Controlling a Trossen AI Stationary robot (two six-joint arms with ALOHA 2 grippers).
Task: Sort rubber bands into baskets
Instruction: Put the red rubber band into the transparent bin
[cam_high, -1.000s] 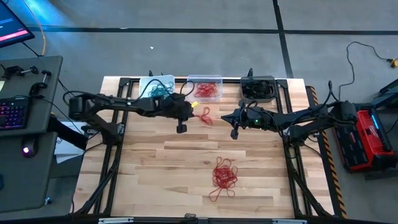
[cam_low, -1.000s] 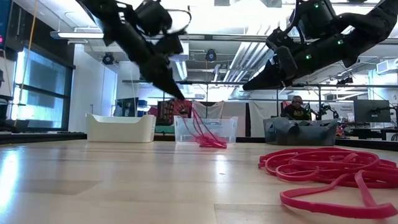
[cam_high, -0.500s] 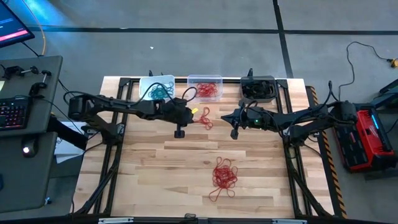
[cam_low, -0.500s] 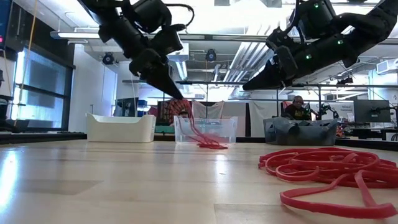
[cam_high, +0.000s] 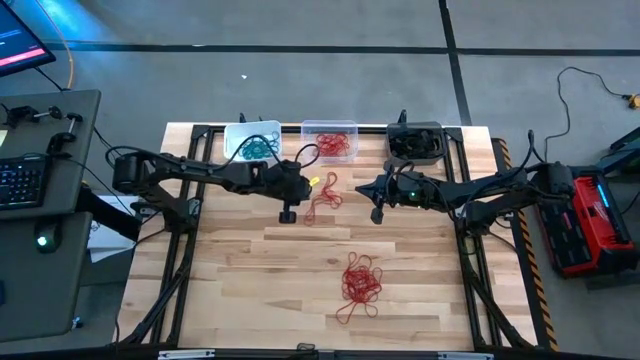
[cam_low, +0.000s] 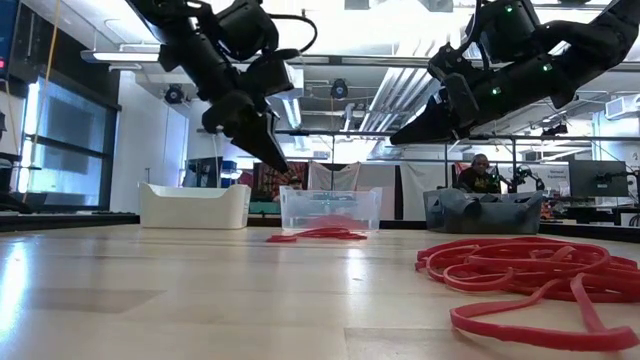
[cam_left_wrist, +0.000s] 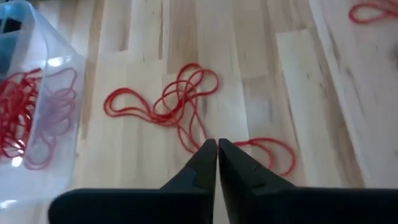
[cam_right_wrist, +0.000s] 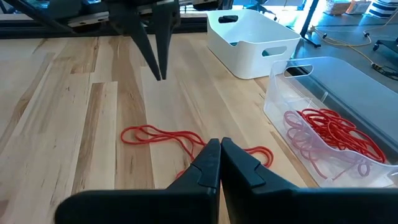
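Having lost its red bands (cam_high: 323, 196) — now flat on the table (cam_high: 240, 280) short of the clear basket (cam_high: 329, 128) — the left gripper (cam_low: 278, 163) hangs pinched shut and empty, so the drop missed and needs a re-grasp, while the right gripper (cam_right_wrist: 220, 144) waits closed

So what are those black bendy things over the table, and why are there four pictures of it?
They are two robot arms, each ending in a gripper with two fingers. One picture looks straight down from above, one looks across from table height, and two come from small cameras on the arms' wrists. The left gripper hangs above the wooden table, shut and holding nothing. The right gripper waits in the air nearby, also shut and empty. On the table lie a small bunch of red rubber bands and a bigger red pile. At the far edge stand three baskets: a white one with teal bands, a clear one with red bands, and a dark grey one.
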